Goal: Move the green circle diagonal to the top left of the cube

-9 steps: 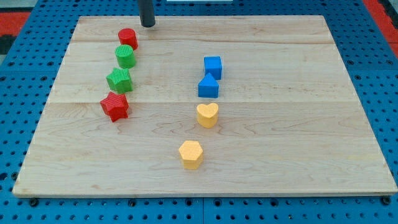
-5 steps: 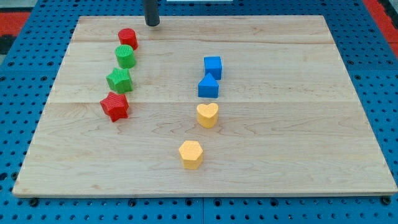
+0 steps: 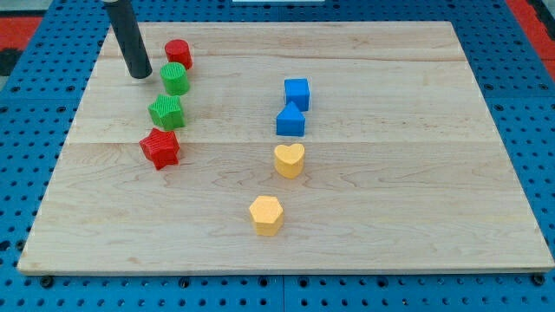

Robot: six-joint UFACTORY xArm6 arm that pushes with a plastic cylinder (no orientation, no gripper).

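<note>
I'm lining up the push: my tip [image 3: 139, 74], a bare rod with no jaws, sits just left of the green circle [image 3: 174, 79] in the upper left, so next I'd shove rightward toward the blue cube [image 3: 297, 93].

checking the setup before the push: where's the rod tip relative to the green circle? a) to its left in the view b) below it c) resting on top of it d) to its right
a: my tip sits on the board just to the view's left of the green circle, with a small gap between them.
</note>
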